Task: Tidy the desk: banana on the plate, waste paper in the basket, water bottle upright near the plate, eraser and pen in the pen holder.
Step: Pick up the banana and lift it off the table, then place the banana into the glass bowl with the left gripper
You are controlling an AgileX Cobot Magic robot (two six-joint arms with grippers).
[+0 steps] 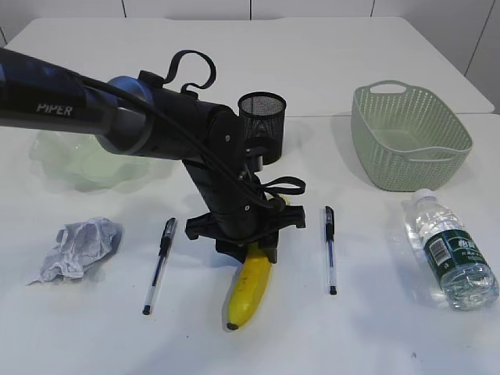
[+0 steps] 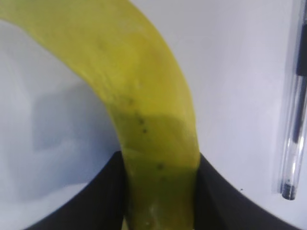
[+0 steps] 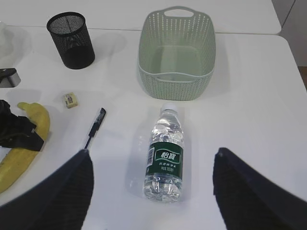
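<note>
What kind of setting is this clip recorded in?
Likely a lab tabletop staged as a desk: a plain white table with a mesh pen holder, pens and a green basket.

You can clearly read "PIPER", in pale capital letters on the dark tube of the left arm [image 1: 55, 98], at the far left of the exterior view.

The water bottle [image 3: 164, 152], lying on its side on the right of the table, has a dark green label [image 3: 165, 159] with white characters on it. In the right wrist view you can see a short row of large white characters with a line of smaller print beneath, but the smaller print is too blurred to read. In the exterior view the same label shows only as white marks on green.
</note>
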